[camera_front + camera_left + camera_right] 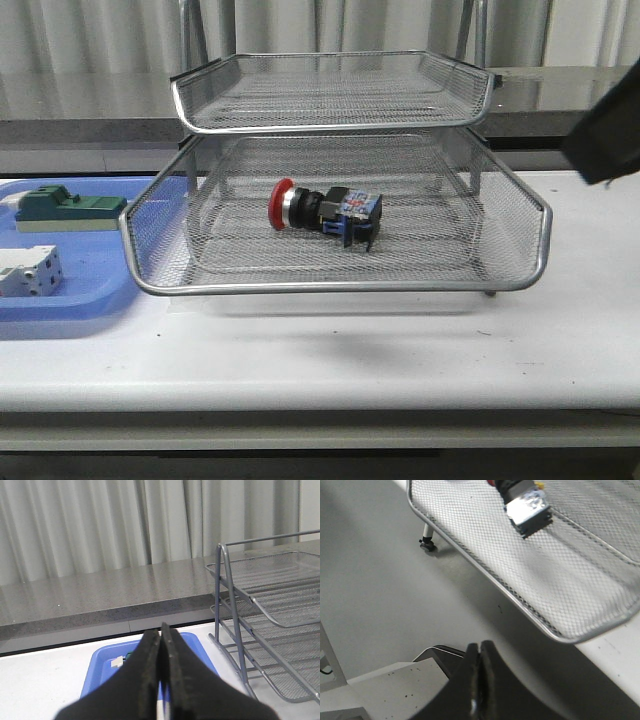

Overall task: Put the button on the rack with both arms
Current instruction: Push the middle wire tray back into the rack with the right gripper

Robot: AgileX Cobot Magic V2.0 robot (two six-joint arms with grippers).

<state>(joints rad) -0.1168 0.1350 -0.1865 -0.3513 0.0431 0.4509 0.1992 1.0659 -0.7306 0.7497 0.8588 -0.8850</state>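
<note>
Both grippers, left (160,680) and right (479,680), are pressed together, empty; button (322,210) lies in rack (520,262); I'd retreat clear.

Lab – curtained backdrop (90,525), white bench (400,350).

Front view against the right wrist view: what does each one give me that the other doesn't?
Only the front view shows the button's red cap, the rack's upper tier, and the blue tray holding the green block and white block. Only the right wrist view shows the right end effector up close, shut and empty, and a leg's foot on the floor. Both show the button lying in the pulled-out mesh tray.
</note>
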